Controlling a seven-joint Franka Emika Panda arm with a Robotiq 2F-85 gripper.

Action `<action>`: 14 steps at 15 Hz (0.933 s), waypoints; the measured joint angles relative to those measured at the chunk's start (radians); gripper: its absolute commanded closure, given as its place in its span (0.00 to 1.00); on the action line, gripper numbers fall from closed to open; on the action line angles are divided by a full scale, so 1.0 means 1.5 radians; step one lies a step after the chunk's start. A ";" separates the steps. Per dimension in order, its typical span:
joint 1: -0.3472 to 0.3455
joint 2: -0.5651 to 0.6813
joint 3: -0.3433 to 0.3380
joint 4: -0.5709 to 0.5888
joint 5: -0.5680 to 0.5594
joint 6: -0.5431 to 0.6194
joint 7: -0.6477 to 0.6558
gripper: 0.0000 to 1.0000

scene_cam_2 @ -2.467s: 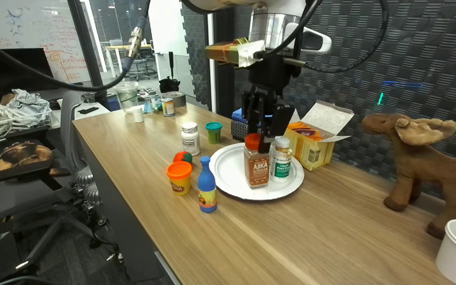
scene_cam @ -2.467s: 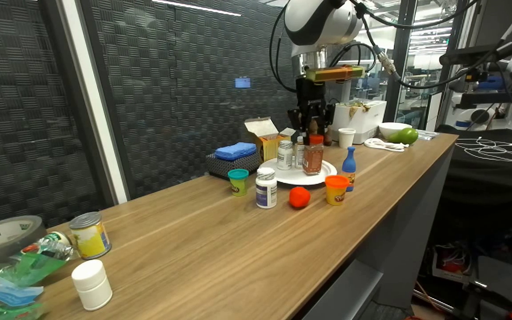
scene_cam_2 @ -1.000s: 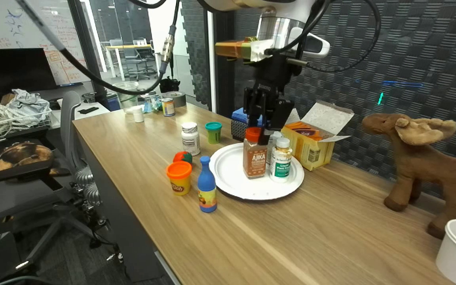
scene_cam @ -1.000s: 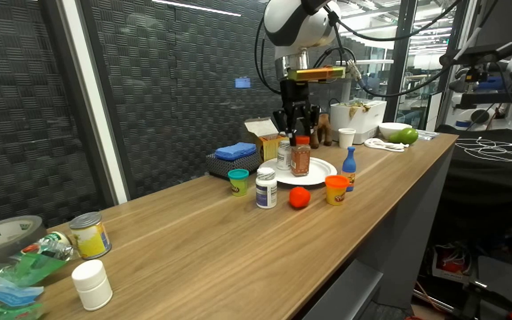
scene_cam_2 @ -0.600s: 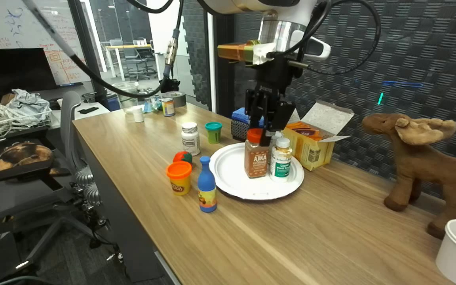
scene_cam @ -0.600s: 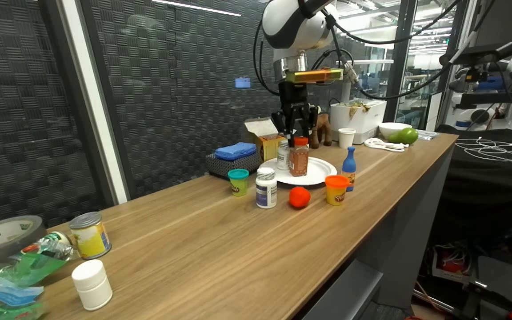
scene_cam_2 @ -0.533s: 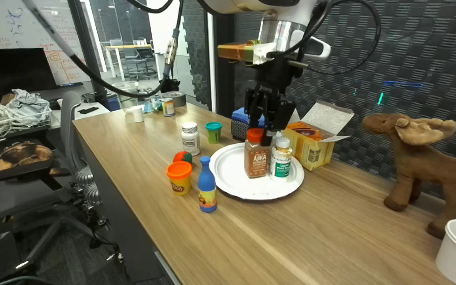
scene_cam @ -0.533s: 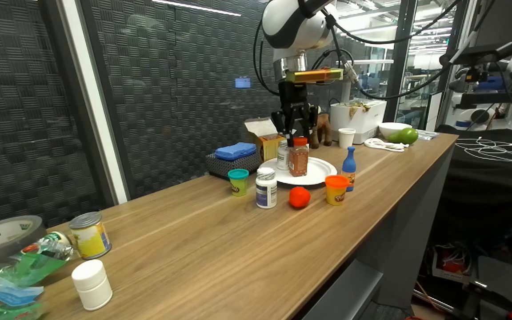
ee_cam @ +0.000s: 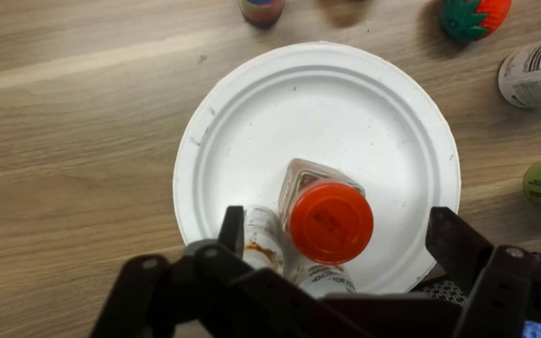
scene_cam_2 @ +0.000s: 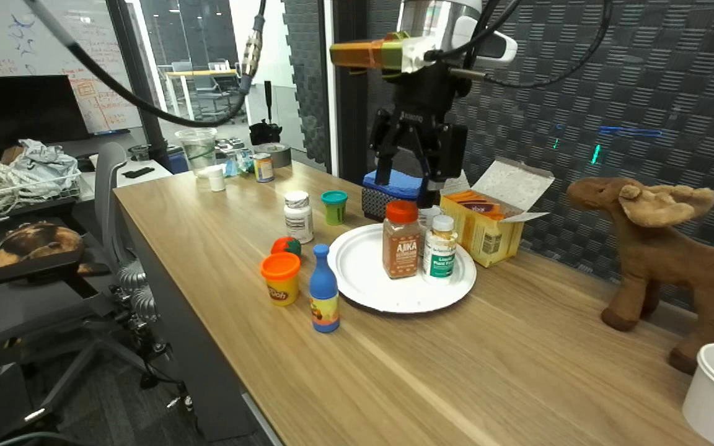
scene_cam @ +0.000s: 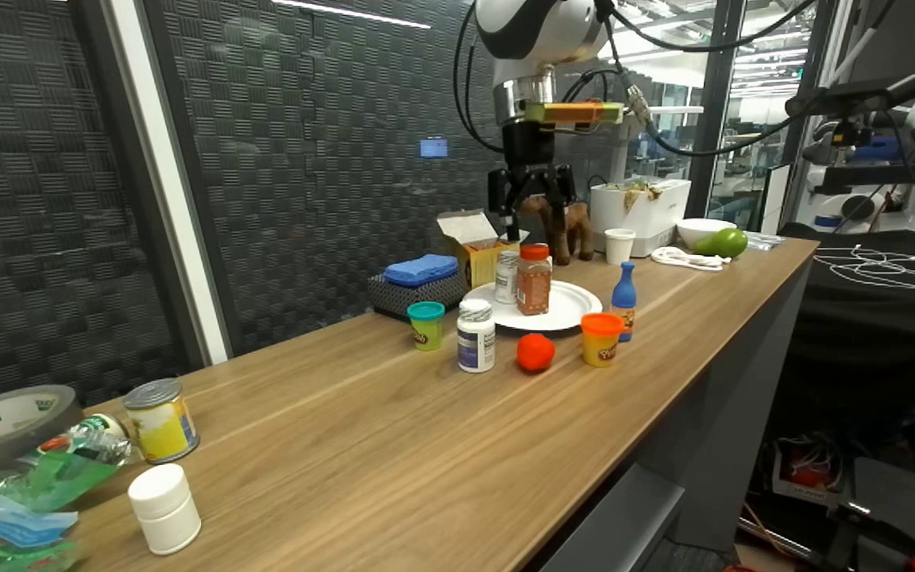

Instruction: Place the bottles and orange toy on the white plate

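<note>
In both exterior views we see the dark textured wall (scene_cam_2: 549,124) and, along it, the long wooden bench (scene_cam: 362,445). The brown plush moose (scene_cam_2: 673,251) stands on the bench, close to the wall.

We find the tool (scene_cam_2: 406,188) above the round white plate (scene_cam_2: 366,288), pointing down, its two fingers spread wide apart. The plate lies flat on the bench. Just beside it we see the yellow carton (scene_cam_2: 487,240), flaps raised, and near that the dark patterned box (scene_cam: 406,298) with the blue cloth (scene_cam: 422,270) on top.

Upright on the plate stands the Ajika spice bottle (scene_cam_2: 401,251); in the wrist view we look down on it between the spread fingers, clear of both. Next to it on the plate we see the Liquid Plant Food bottle (scene_cam_2: 440,257) and the white labelled bottle (scene_cam: 506,282). Off the plate, on the bench, stand the blue toy bottle (scene_cam_2: 323,285) and the pill bottle (scene_cam: 476,342), white with a purple label.

Then we come to the orange-lidded tub (scene_cam_2: 281,285) near the blue toy bottle, and the green tub (scene_cam: 426,330) near the pill bottle. Smallest, we see the toy strawberry (scene_cam: 535,352), red-orange with green leaves, resting on the bench near the plate.
</note>
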 measured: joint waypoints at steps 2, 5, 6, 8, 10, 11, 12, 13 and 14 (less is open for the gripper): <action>-0.001 -0.036 -0.003 -0.043 0.000 0.000 -0.002 0.00; -0.007 -0.086 -0.009 -0.120 0.001 0.001 -0.002 0.00; -0.010 -0.101 -0.010 -0.146 0.002 0.002 -0.002 0.00; -0.014 -0.128 -0.013 -0.195 0.002 0.013 -0.002 0.00; -0.016 -0.149 -0.015 -0.233 0.002 0.023 -0.002 0.00; -0.016 -0.158 -0.016 -0.249 0.002 0.027 -0.001 0.00; -0.016 -0.165 -0.017 -0.263 0.002 0.032 0.000 0.00; -0.016 -0.173 -0.018 -0.276 0.002 0.039 0.001 0.00; -0.016 -0.180 -0.019 -0.289 0.002 0.049 0.005 0.00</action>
